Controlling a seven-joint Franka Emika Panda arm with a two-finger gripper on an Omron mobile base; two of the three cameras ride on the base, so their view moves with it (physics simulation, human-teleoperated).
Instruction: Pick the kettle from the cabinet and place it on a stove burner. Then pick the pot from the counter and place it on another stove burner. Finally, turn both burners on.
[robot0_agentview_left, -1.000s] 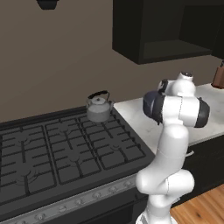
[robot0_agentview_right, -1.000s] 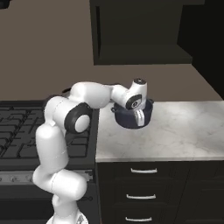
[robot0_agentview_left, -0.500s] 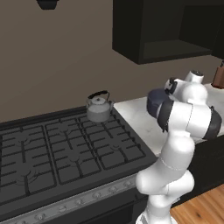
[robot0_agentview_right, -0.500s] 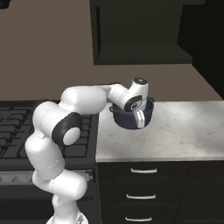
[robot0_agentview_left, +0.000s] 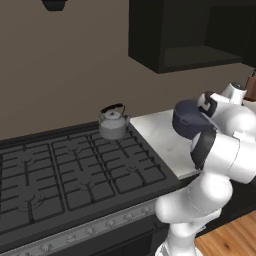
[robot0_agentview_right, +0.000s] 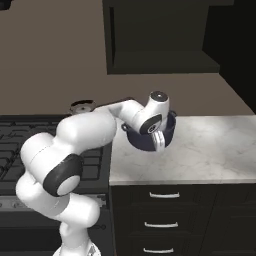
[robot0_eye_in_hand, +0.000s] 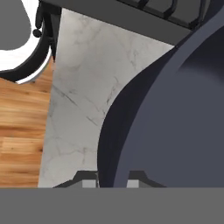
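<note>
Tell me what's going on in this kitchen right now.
A white robot arm has its gripper shut on the rim of the dark pot and holds it lifted above the white marble counter, near the edge by the stove. The kettle already sits on a back burner of the black range, at the corner nearest the counter. The wall cabinet above has a bare shelf. The pot looks headed for another burner, though it is not over the stove yet.

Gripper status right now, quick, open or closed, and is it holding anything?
Gripper: closed on the rim of the pot, holding it above the counter.
</note>
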